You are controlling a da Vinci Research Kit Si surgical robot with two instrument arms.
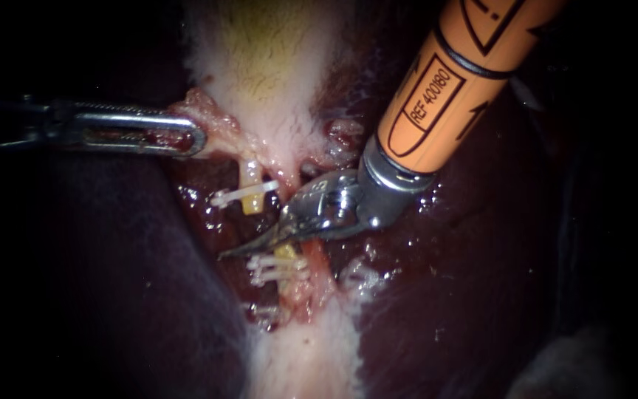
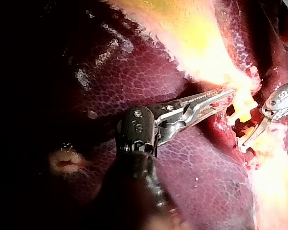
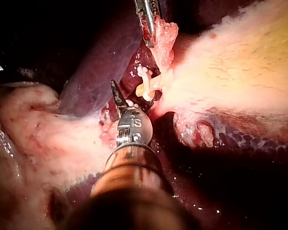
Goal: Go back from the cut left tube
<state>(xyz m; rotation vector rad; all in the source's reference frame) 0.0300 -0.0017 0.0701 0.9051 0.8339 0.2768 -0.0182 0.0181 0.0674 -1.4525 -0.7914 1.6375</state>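
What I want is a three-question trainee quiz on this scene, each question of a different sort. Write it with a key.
1. True or false: the left tube is in one piece.
2. Multiple choice: the end effector of the left instrument is shut on A) a clip, B) a tissue flap by the gallbladder, C) nothing.
3. Fill in: the shut blades of the right instrument lie ___ the upper clip and the lower clips.
Key: 1 false, a gap parts its two stumps; 2 B; 3 between.
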